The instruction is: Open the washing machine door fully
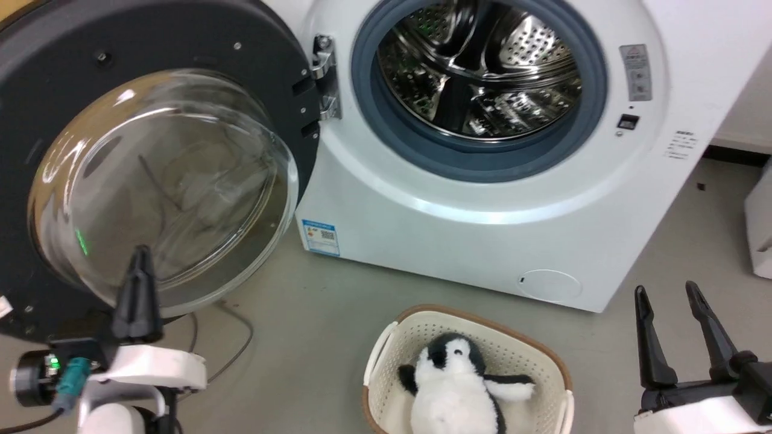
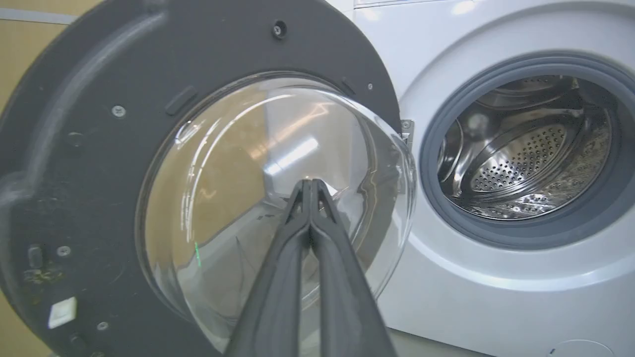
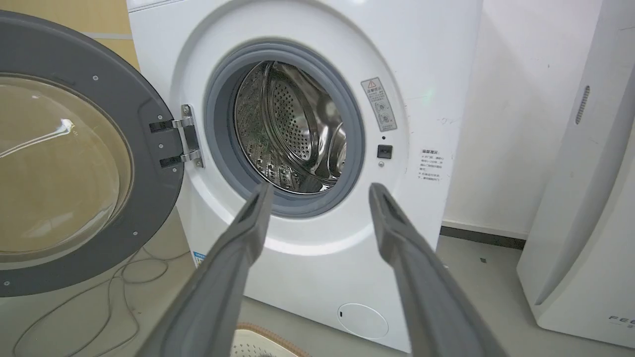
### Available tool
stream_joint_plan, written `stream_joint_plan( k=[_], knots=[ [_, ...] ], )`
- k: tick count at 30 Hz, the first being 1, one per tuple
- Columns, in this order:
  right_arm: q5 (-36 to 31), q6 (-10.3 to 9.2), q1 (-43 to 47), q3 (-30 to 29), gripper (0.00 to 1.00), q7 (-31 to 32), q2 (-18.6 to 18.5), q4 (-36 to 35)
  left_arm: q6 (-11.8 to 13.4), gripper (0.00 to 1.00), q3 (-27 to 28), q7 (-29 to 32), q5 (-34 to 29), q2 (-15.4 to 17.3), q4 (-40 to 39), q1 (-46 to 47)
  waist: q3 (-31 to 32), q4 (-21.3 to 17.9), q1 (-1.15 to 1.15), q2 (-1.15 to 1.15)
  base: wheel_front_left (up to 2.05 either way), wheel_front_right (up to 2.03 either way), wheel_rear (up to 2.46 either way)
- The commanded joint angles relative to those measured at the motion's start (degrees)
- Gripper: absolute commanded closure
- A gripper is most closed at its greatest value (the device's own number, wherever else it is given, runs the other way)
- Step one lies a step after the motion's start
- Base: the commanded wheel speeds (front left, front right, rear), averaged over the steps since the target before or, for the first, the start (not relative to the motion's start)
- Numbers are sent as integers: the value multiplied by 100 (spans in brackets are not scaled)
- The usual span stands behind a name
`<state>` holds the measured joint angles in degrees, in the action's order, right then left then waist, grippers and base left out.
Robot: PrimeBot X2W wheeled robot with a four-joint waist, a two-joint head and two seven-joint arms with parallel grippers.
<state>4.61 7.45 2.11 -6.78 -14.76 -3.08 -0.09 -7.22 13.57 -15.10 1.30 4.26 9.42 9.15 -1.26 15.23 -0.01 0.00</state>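
Head view: nearest, the left gripper is clenched on nothing and the right gripper stands released. Beyond, the large round black glass-centred washing machine door hangs wide open, left of the white boxy washing machine.

You'll only make out "FEE", low on the tall white plastic appliance. Grey warning label on the white boxy washing machine shows a red triangle; print there and on the blue QR sticker is too tiny.
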Motion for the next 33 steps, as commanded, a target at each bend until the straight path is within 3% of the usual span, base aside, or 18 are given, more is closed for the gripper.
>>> stream_joint_plan(
  k=[1,12,14,30,31,33],
  knots=[
    [17,3,79,-28,0,-24,19,-43,-11,100,-77,10,45,-26,-19,-65,62,-76,1,0,0,0,0],
    [101,3,266,-50,0,-24,20,-73,-12,100,-892,10,229,-117,95,-469,194,-476,1,0,0,0,0],
    [109,3,285,-21,0,-24,20,-62,-4,0,-962,10,263,-123,111,-519,203,-556,1,0,0,0,0],
    [173,3,418,223,0,-24,20,66,239,0,-1334,10,356,-136,85,-930,261,-1166,1,0,0,0,0],
    [108,-1,354,215,100,1,4,61,227,100,-1329,1,346,-140,85,-842,258,-1161,1,0,0,0,0],
    [99,-1,351,209,100,5,4,61,223,100,-1328,3,342,-141,87,-840,258,-1166,1,0,0,0,0]
  ],
)
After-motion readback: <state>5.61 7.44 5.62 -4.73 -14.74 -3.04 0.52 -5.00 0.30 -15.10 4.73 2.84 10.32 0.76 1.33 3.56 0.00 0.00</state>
